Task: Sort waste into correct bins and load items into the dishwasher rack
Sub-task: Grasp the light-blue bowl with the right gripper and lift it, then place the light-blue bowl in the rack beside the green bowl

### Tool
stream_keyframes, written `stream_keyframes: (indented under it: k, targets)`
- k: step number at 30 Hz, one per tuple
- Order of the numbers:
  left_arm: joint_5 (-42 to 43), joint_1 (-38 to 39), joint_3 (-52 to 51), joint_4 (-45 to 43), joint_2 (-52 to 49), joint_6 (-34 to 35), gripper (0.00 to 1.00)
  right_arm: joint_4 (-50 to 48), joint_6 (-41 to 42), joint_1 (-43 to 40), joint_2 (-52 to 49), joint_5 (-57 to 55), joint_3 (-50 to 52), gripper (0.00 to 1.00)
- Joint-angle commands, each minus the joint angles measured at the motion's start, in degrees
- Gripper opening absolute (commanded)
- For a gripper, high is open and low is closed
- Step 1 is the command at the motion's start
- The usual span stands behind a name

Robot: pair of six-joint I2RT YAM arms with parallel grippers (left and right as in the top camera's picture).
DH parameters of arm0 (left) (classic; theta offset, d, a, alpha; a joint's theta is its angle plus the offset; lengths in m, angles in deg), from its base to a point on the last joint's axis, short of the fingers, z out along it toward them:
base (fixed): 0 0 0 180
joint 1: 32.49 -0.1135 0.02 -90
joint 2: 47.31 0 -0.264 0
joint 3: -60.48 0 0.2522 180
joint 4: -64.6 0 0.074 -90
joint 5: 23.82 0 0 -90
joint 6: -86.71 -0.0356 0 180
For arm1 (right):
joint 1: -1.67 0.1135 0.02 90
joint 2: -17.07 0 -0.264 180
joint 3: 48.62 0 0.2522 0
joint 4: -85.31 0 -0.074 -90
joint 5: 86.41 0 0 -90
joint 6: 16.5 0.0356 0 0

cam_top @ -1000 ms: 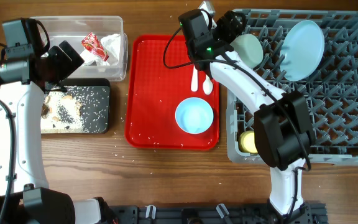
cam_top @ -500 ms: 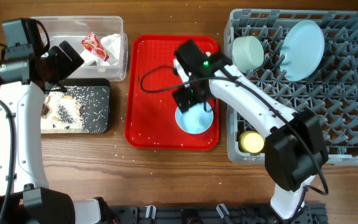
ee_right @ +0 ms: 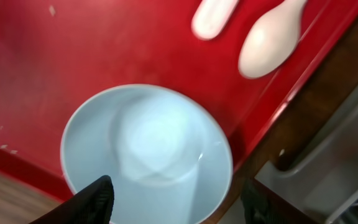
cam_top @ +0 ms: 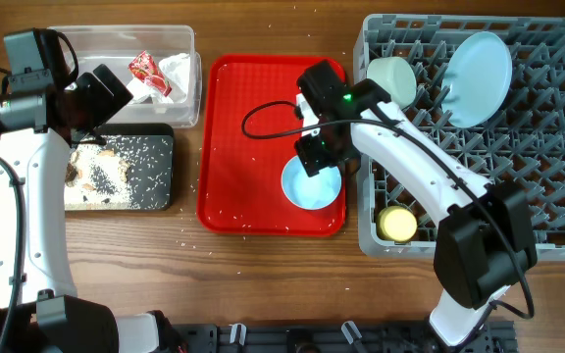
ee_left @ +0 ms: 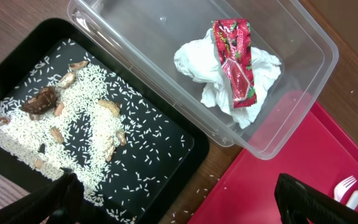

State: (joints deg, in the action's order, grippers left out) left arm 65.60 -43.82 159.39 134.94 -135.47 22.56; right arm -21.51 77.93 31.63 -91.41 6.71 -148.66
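My right pincer (ee_right: 176, 194) hangs spread over the blue bowl (cam_top: 312, 186), fingers flanking it. I judge it is lined up for a grip and not yet closed. The bowl sits upright toward 5 o'clock on the red tray (cam_top: 233, 147), with the rack (cam_top: 528, 196) just off at 3 o'clock and the spoon (ee_right: 272, 37) at the bowl's 12. My left pincer (ee_left: 179, 190) is spread and empty above the tub (ee_left: 135, 31) and black tray (ee_left: 42, 46), where the waste looks sorted.

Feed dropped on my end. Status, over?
Left gripper open, over black tray and clear tub. Right gripper open, over blue bowl on red tray, no grip. Spoon and fork beside bowl, apart from it.
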Motion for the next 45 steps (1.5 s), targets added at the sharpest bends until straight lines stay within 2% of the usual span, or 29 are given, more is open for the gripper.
stream_keyframes:
  k: [1, 2, 4, 5, 6, 7, 9, 14, 16, 18, 19, 20, 23, 24, 28, 32, 35, 37, 43, 45]
  targets:
    - [0.1, -0.2, 0.4, -0.1, 0.1, 0.1, 1.0, -3.3, -1.5, -1.8, -3.3, -2.2, 5.2, 0.66]
    - [0.1, -0.2, 0.4, -0.1, 0.1, 0.1, 1.0, -3.9, -1.5, -1.8, -4.4, -2.2, 5.9, 0.66]
    - [0.1, -0.2, 0.4, -0.1, 0.1, 0.1, 1.0, -4.3, -1.4, -1.8, -6.7, -1.8, 6.3, 0.49]
    - [0.1, -0.2, 0.4, -0.1, 0.1, 0.1, 1.0, -4.3, -1.3, -1.8, -7.0, -1.7, 6.3, 0.34]
    - [0.1, -0.2, 0.4, -0.1, 0.1, 0.1, 1.0, -4.3, -1.3, -1.8, -7.0, -1.7, 6.3, 0.15]
    - [0.1, -0.2, 0.4, -0.1, 0.1, 0.1, 1.0, -4.3, -1.2, -1.8, -7.0, -1.7, 6.3, 0.04]
    - [0.1, -0.2, 0.4, -0.1, 0.1, 0.1, 1.0, -2.6, -1.1, -1.8, -6.6, -1.5, 5.1, 0.04]
    - [0.1, -0.2, 0.4, -0.1, 0.1, 0.1, 1.0, 7.8, 0.0, -1.9, 1.9, -4.4, -12.1, 0.04]
    - [0.1, -0.2, 0.4, -0.1, 0.1, 0.1, 1.0, 9.3, 3.9, -1.9, 7.8, -15.5, -17.2, 0.04]
    - [0.1, -0.2, 0.4, -0.1, 0.1, 0.1, 1.0, 11.8, 9.3, -1.9, 15.1, -34.4, -17.4, 0.04]
    - [0.1, -0.2, 0.4, -0.1, 0.1, 0.1, 1.0, 13.5, 11.8, -1.9, 16.6, -39.2, -17.4, 0.04]
    - [0.1, -0.2, 0.4, -0.1, 0.1, 0.1, 1.0, 16.3, 16.3, -1.9, 18.2, -45.1, -17.4, 0.04]
    - [0.1, -0.2, 0.4, -0.1, 0.1, 0.1, 1.0, 26.0, 40.7, -1.9, 19.5, -58.8, -16.4, 0.04]
    - [0.1, -0.2, 0.4, -0.1, 0.1, 0.1, 1.0, 25.2, 43.5, -1.9, 19.5, -60.9, -13.9, 0.05]
    - [0.1, -0.2, 0.4, -0.1, 0.1, 0.1, 1.0, 12.7, 43.6, -1.9, 18.4, -72.1, 4.2, 0.04]
    - [0.1, -0.2, 0.4, -0.1, 0.1, 0.1, 1.0, 1.5, 42.7, -1.9, 16.9, -77.7, 14.8, 0.04]
    - [0.1, -0.2, 0.4, -0.1, 0.1, 0.1, 1.0, -7.1, 38.4, -2.2, 15.2, -76.7, 17.6, 0.05]
    - [0.1, -0.2, 0.4, -0.1, 0.1, 0.1, 1.0, -13.5, 31.4, -3.3, 12.7, -74.5, 19.4, 0.04]
    - [0.1, -0.2, 0.4, -0.1, 0.1, 0.1, 1.0, -13.7, 29.8, -6.9, 5.0, -73.4, 19.4, 0.04]
    - [0.1, -0.2, 0.4, -0.1, 0.1, 0.1, 1.0, -13.6, 23.8, -6.4, 5.0, -67.6, 19.4, 0.04]
